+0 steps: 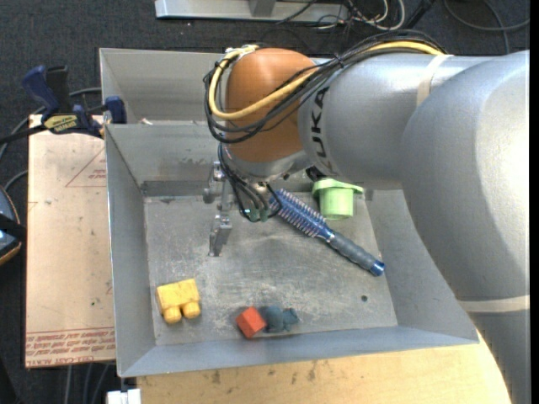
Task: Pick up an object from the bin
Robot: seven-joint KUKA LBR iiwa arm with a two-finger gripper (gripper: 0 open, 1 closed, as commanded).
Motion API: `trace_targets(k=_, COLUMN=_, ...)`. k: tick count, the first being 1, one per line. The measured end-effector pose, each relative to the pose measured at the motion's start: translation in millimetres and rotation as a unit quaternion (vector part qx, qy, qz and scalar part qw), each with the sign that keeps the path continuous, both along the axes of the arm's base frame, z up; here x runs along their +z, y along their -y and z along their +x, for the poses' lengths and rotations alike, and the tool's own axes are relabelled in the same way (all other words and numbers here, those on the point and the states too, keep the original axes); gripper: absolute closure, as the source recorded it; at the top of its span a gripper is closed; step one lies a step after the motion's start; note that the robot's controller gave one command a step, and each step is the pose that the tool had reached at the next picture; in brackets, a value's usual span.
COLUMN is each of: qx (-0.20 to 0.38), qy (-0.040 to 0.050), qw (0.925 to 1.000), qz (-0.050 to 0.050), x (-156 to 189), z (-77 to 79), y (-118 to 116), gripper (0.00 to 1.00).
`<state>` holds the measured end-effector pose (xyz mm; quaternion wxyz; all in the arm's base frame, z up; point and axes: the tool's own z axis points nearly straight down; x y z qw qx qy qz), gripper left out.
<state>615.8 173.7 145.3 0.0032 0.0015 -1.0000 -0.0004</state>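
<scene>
My gripper (221,236) hangs under the arm's orange cover, low over the bare floor in the rear middle of the bin. A blue brush (313,222) with a ribbed, bristled head lies just to its right, head towards the gripper and handle slanting down to the right. Whether the brush touches the gripper is hidden by the wrist. A light green cup (337,199) sits behind the brush, at the right. Nothing shows held in the gripper.
A yellow toy block (178,300) lies near the front left corner. A small red block (249,321) and a dark teal piece (280,318) sit side by side at the front wall. The arm covers the bin's right rear.
</scene>
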Motion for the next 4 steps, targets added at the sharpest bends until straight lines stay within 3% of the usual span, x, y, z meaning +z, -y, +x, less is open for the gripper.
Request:
trace_targets(k=1, qx=-0.075, qy=0.0006, qw=0.9972, qz=0.000, x=11, z=-124.3, y=-21, gripper=0.00)
trace_targets(k=2, qx=0.062, qy=0.0035, qw=0.9981, qz=0.001, x=-67, z=-122.2, y=-65, gripper=0.00)
trace_targets(k=3, qx=0.061, qy=0.0043, qw=0.9981, qz=0.001, x=-66, z=-121.4, y=-64, gripper=1.00)
trace_targets(k=4, qx=0.064, qy=0.0078, qw=0.9979, qz=0.002, x=90, z=-116.7, y=-65, gripper=1.00)
